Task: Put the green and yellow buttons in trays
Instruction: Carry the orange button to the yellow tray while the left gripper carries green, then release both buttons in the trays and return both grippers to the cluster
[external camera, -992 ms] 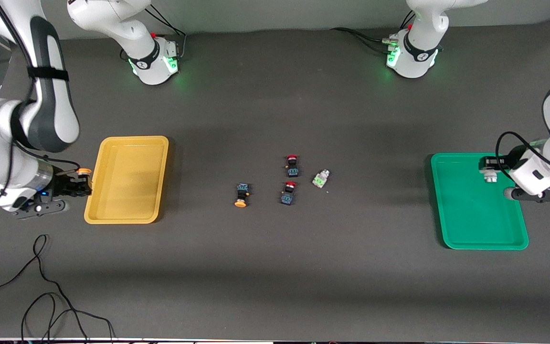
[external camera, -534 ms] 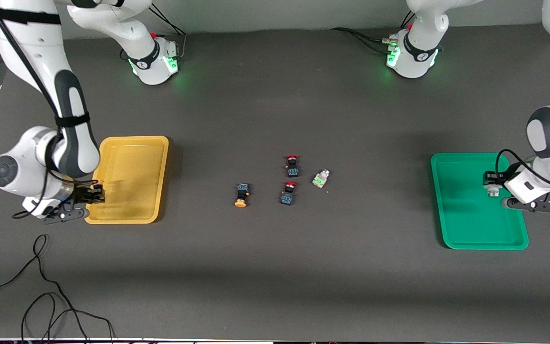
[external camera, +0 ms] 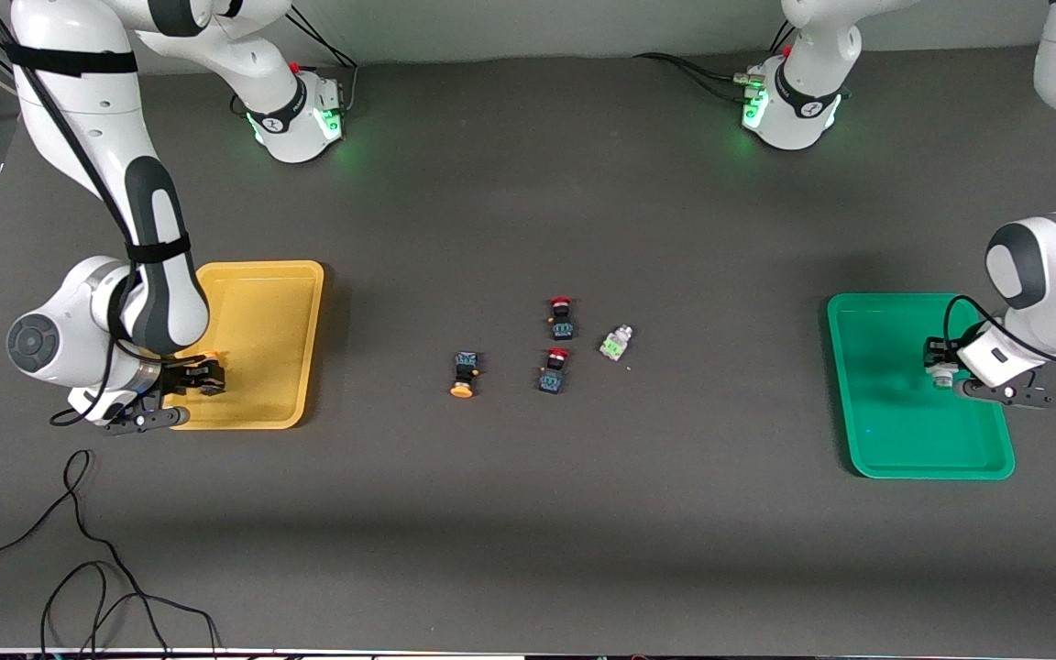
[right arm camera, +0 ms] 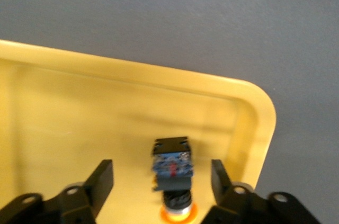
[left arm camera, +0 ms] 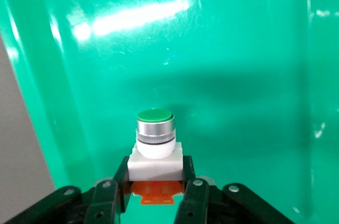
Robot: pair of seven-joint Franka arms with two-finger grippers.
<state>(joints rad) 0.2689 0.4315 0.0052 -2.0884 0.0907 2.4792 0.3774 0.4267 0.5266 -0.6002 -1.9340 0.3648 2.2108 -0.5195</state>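
My right gripper [external camera: 203, 378] [right arm camera: 161, 181] hangs open over the yellow tray [external camera: 258, 312] [right arm camera: 79, 107], at the corner nearest the front camera. A yellow-capped button [right arm camera: 172, 168] with a dark body lies between the fingers, touching neither. My left gripper [external camera: 939, 362] [left arm camera: 156, 181] is shut on a green-capped button [left arm camera: 155, 139] with a white body, over the green tray [external camera: 895, 431] [left arm camera: 238, 75]. A second yellow-capped button [external camera: 465, 374] and a pale green-marked one [external camera: 616, 342] lie mid-table.
Two red-capped dark switches [external camera: 562, 316] [external camera: 554, 368] lie between the two loose buttons at mid-table. A black cable [external camera: 79, 568] loops on the table near the front edge, at the right arm's end. The arm bases [external camera: 294, 115] [external camera: 789, 105] stand along the back.
The right gripper moved in over the yellow tray and opened, letting go of the yellow-capped button. The left gripper carried the green-capped button a little farther over the green tray.
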